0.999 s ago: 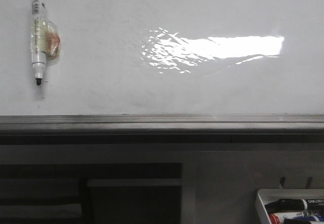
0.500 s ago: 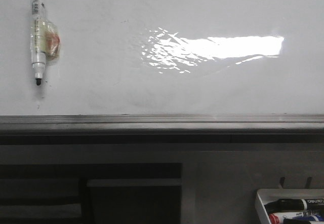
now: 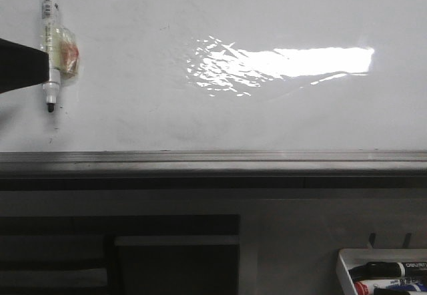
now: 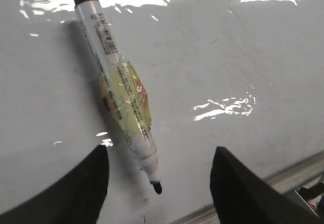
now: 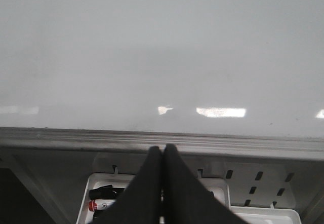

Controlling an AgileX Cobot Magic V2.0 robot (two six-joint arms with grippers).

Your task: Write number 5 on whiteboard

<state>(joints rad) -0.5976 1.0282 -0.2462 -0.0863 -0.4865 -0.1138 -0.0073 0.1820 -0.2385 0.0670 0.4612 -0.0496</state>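
Against the whiteboard [image 3: 267, 121], near its left edge, a marker [image 3: 49, 48] is stuck upright, tip down, with a yellowish tape patch [image 4: 126, 95] around its barrel. No numeral shows on the board. Left fingers [image 4: 86, 183] are spread wide, flanking the marker tip without touching. Right fingers [image 5: 152, 183] are clenched together, empty, above a tray [image 5: 96, 183] of markers.

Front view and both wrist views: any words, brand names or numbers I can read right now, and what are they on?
Marker in the tray: white print, perhaps a brand name, too blurred to quote.
Marker stuck on the whiteboard: dark barrel print, too small to read.
Red-capped marker in the right wrist view: label unreadable.
Whiteboard: no number 5 or other writing visible.
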